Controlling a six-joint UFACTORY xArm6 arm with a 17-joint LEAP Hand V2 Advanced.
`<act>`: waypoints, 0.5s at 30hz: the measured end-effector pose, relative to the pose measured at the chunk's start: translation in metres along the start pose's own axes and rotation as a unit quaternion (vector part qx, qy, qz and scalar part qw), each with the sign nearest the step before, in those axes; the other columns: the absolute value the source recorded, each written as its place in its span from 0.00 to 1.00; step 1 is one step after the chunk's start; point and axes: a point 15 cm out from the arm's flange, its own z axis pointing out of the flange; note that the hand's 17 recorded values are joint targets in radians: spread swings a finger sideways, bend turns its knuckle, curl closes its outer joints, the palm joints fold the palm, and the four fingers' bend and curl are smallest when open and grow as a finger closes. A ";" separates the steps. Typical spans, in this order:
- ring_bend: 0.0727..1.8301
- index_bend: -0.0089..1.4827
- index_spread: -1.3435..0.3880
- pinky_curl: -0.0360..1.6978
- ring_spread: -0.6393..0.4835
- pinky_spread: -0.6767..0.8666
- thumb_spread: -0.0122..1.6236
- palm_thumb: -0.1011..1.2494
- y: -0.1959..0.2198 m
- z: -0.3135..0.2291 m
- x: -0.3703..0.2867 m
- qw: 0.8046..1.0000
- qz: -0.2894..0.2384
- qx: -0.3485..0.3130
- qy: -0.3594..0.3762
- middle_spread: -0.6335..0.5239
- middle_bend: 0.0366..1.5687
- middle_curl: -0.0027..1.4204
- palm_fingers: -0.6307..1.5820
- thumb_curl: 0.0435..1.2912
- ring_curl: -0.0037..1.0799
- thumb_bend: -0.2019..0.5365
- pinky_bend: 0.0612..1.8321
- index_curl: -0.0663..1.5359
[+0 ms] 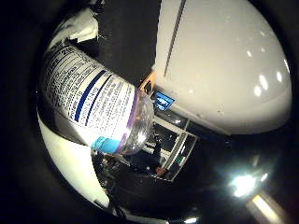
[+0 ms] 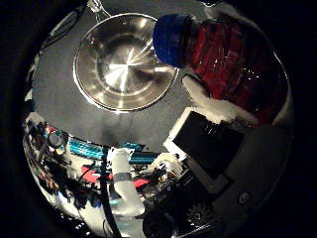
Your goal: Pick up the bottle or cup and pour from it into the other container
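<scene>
In the little finger side palm view you have the clear plastic bottle with the white printed label (image 1: 91, 100) lying close across the palm, so it looks lifted and carried — that first part of the task seems done. A white part of the hand (image 1: 81, 28) shows beside the bottle's upper end, and beyond it a large white curved surface (image 1: 224, 60) fills the background; how tightly the fingers are curled you cannot tell from here. In the thumb side palm view the same bottle shows its blue screw cap (image 2: 171, 39) and reddish body, tipped with the cap overlapping the rim of the round polished steel bowl (image 2: 99, 84) on the grey tabletop (image 2: 143, 126). A white finger pad is pressed against the bottle's side, so the hand appears to be gripping it. The bowl looks empty and the cap looks still on — the pour itself remains. Nothing lies between bottle and bowl; colourful clutter (image 2: 64, 163) sits along the tabletop's edge, well apart from the bowl.
</scene>
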 end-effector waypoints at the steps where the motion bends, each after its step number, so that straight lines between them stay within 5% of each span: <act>1: 0.71 0.80 0.67 0.51 0.37 0.29 0.37 0.80 -0.002 0.000 -0.003 1.000 -0.002 -0.001 0.002 0.45 0.86 0.53 0.80 0.71 0.71 0.24 0.73 0.52; 15: 0.71 0.80 0.67 0.51 0.37 0.29 0.37 0.80 -0.002 -0.003 -0.007 1.000 -0.003 0.002 -0.001 0.45 0.86 0.53 0.80 0.71 0.73 0.24 0.73 0.51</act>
